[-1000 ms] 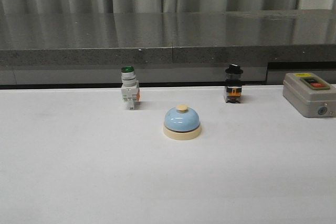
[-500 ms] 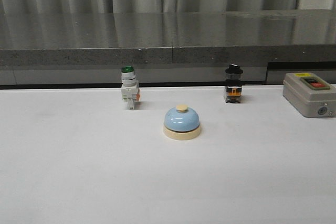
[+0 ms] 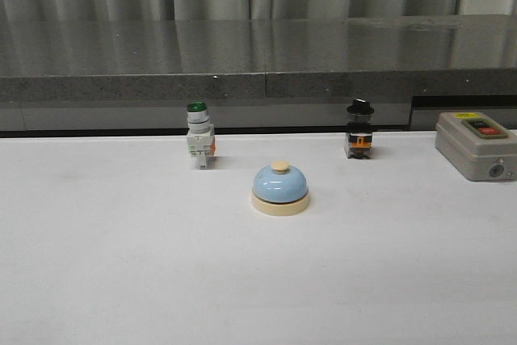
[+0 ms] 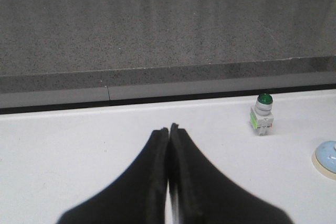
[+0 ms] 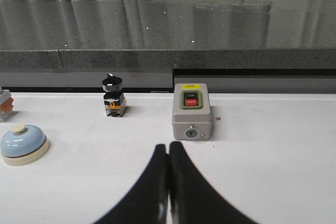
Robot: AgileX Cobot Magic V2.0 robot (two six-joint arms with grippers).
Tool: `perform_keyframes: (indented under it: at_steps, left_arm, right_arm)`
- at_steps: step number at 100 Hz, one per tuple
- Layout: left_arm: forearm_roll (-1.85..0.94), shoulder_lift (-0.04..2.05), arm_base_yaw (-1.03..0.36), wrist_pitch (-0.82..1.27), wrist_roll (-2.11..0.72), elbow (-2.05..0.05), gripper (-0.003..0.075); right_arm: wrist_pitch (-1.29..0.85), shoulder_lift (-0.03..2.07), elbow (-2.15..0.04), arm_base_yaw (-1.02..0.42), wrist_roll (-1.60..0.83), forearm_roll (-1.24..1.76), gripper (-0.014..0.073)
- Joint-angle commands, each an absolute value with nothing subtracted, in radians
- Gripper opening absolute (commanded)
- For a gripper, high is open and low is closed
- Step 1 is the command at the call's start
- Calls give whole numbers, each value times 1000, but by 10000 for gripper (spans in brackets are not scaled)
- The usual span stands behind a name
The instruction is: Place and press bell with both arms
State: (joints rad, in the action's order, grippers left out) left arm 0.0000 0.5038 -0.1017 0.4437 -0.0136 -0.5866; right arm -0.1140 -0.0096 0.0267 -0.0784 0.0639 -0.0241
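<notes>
The bell (image 3: 279,188) is seen upright on the white table (image 3: 121,264), near its middle, with the cream button on top. Behind it to the left a green-capped switch (image 3: 199,135) is stood, behind it to the right a black-knobbed switch (image 3: 359,129), and at the far right edge a grey box (image 3: 477,145) (one red and one green button on its lid). Neither arm is shown in the front view. In the wrist views the left gripper (image 4: 169,129) and the right gripper (image 5: 168,148) are each pressed closed, fingertips touching, with nothing held. Nothing is found shifted compared with the earlier front pictures.
</notes>
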Motion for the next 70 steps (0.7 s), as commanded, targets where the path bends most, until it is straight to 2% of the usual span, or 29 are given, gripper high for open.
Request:
perform_keyframes:
  at_steps: [1,26,46,70]
  left_arm:
    - [5,478,-108,260,-7,-539,-19]
    - [47,309,-108,36,-7,-235,-19]
    - [47,146,-108,32,-7,-67,-20]
    - [47,7,-97,32,-7,28,-20]
  right_arm:
    - [-30,-25,13,-73,59,-30,-60]
    - [-30,-25,13,-73,59,-30,-60]
    - [-30,-25,13,-73,59,-30,-60]
    - [-30,-25,13,-73,59,-30,-60]
